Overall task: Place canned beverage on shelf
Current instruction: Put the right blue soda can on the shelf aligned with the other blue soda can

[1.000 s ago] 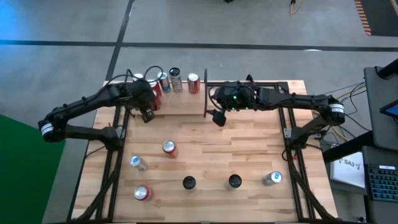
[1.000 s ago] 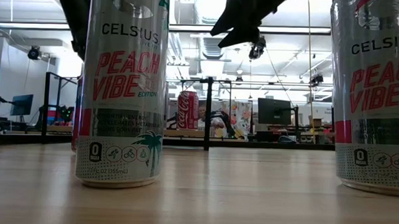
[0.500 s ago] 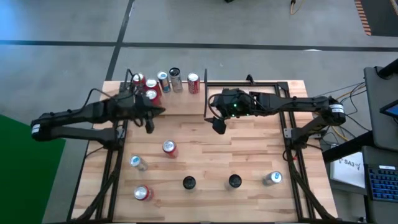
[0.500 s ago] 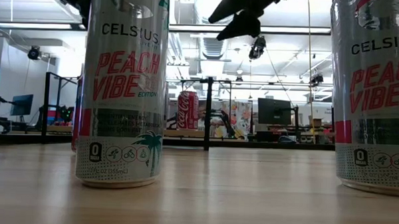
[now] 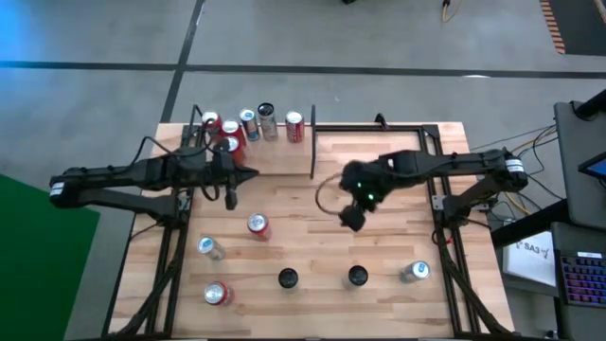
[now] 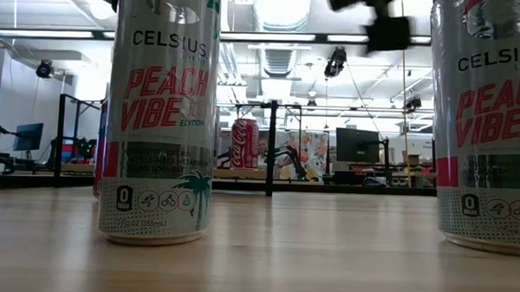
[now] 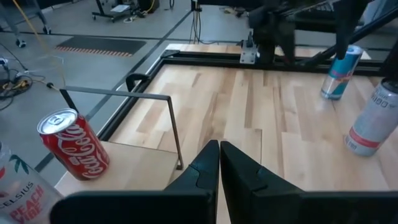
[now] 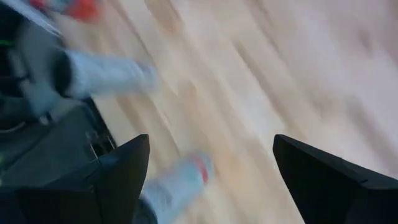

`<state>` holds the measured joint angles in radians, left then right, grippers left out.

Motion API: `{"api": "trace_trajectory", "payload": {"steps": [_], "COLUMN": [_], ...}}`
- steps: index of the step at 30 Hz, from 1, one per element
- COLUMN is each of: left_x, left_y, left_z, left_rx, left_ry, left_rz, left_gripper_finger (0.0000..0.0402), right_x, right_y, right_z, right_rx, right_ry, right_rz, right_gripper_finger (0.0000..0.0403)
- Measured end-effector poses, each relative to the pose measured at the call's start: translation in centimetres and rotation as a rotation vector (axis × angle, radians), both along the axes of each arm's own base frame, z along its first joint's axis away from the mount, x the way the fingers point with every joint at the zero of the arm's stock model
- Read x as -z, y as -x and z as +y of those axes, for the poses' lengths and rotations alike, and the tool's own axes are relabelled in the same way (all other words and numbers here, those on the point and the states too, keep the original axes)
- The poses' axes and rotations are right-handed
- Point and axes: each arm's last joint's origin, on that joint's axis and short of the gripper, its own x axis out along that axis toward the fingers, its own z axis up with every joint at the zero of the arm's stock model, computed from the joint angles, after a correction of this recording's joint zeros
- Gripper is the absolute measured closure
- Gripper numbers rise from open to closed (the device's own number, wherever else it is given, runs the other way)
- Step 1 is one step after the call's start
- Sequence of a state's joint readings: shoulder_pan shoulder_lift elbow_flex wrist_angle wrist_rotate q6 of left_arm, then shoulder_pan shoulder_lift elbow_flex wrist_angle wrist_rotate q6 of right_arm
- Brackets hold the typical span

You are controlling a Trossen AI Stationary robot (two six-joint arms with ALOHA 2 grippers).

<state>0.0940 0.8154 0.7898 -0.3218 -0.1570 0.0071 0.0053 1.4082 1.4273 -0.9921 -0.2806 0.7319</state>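
The shelf [image 5: 260, 156] is a light wood plank at the table's far left, with a black upright rod [image 5: 312, 152] at its right end. Several cans stand on it, among them a red Coca-Cola can [image 5: 294, 125], which also shows in the left wrist view [image 7: 73, 144]. More cans stand loose near the front: a red one [image 5: 258, 225], a silver one [image 5: 210, 248], and two Celsius cans [image 6: 159, 116]. My left gripper [image 5: 248, 174] [image 7: 219, 144] is shut and empty beside the shelf's near edge. My right gripper [image 5: 352, 218] [image 8: 211, 143] is open and empty above mid-table.
Along the near edge stand a red can [image 5: 217, 294], two dark-topped cans [image 5: 288, 278] [image 5: 357, 276] and a blue-and-silver can [image 5: 415, 272]. Black frame rails [image 5: 436, 189] run along the table's left and right sides. Bare wood lies between the shelf and the front row.
My right gripper has swung quickly from beside the shelf's upright rod toward the table's near and right edges, empty. My left arm has stretched out higher, and its gripper has come away from the shelf cans and now points toward the table's right. No can has moved.
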Motion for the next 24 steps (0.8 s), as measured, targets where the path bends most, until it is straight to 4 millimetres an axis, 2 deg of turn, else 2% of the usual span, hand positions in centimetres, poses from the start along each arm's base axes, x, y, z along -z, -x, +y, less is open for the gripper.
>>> {"api": "trace_trajectory", "payload": {"steps": [5, 9, 13, 18, 24], "left_x": [0.4, 0.5, 0.1, -1.2, -1.6], "left_y": [-0.5, -0.7, -0.9, -1.5, -1.8], "left_z": [0.1, 0.1, 0.1, -0.6, -2.2], "left_rx": [0.0, 0.0, 0.002, 0.04, 0.124], "left_ry": [0.001, 0.002, -0.002, -0.006, -0.012], "left_rz": [0.026, 0.034, -0.009, -0.164, -0.213], "left_gripper_finger": [0.0402, 0.0402, 0.0402, 0.0402, 0.0402], "right_x": [1.1, 0.9, 0.7, 1.0, 1.5], "right_y": [2.9, 5.7, 6.0, 6.8, 7.9], "right_z": [1.5, 3.1, 5.1, 6.8, 9.1], "right_rx": [0.201, 0.307, 0.3, 0.334, 0.314], "right_ry": [-0.088, -0.117, -0.169, -0.103, -0.059], "right_rz": [0.398, 0.719, 0.688, 0.763, 0.81], "right_gripper_finger": [0.0074, 0.0074, 0.0074, 0.0074, 0.0074]}}
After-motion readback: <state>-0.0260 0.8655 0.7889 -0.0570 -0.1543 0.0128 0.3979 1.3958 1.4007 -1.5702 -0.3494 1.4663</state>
